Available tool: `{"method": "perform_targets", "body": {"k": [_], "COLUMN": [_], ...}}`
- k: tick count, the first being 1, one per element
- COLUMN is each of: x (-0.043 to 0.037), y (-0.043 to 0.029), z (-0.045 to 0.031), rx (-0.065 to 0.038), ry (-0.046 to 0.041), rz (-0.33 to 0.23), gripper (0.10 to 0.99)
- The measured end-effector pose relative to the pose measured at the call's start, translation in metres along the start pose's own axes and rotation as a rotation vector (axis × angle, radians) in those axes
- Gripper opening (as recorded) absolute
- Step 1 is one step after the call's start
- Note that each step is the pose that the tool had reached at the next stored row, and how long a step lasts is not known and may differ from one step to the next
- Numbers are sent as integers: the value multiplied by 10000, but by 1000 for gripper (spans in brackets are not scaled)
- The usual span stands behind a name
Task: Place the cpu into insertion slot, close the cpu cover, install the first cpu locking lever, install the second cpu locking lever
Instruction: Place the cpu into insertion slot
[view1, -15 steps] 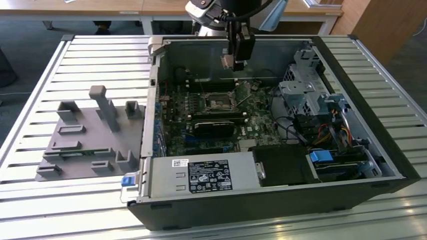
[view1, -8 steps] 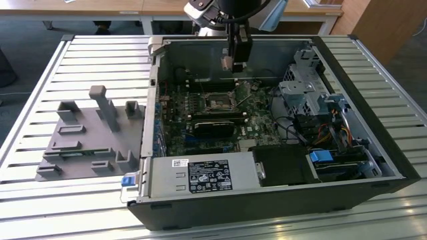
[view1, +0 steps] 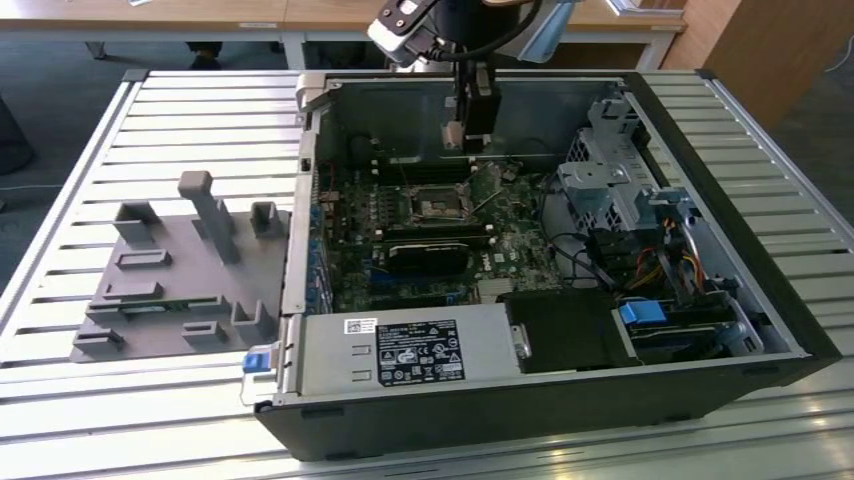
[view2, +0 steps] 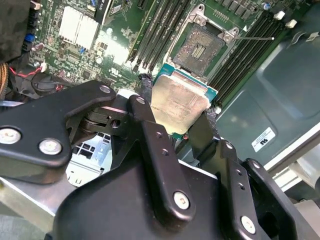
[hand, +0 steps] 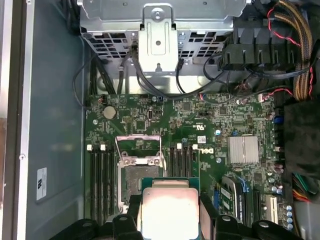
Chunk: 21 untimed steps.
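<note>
My gripper (view2: 179, 100) is shut on the cpu (view2: 181, 106), a flat square chip with a pale metal top on a green edge, pinched by two opposite sides between the black fingers (view2: 146, 87). The chip hangs tilted above the green board, just beside the insertion slot (view2: 199, 47), whose dark square bed lies bare. In the first wrist view the cpu (hand: 168, 210) sits between the fingertips of the gripper (hand: 169, 214), close to the slot (hand: 134, 182). The cpu cover (hand: 141, 160) stands swung open at the slot's edge. In the exterior view the gripper (view1: 467, 146) hovers over the slot (view1: 438, 207).
The open computer case (view1: 314, 120) lies on a slatted table. Memory slots (view2: 160, 25) flank the socket. A power supply box (view1: 400, 350) fills the near corner, a drive cage (view1: 601, 180) and cables (hand: 300, 60) stand at the exterior view's right. A grey fixture plate (view1: 174, 270) lies left.
</note>
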<state>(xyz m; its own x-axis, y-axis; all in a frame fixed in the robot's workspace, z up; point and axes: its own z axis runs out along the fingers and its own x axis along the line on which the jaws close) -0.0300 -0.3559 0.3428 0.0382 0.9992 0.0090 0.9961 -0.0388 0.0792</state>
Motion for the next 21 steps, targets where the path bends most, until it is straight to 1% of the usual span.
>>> {"method": "perform_targets", "body": {"k": [5,13,14,16,21], "x": [-1,-1,1,6,8], "y": [-5,-13,-15,-18,-29], "z": [57,152,165,194,281], "rx": [-21,-20,-20,-20,-21], "ry": [1,13,5,-9,-9], "rz": [1,-119,-126,-133,-146], "gripper": [537,537,537,537,537]}}
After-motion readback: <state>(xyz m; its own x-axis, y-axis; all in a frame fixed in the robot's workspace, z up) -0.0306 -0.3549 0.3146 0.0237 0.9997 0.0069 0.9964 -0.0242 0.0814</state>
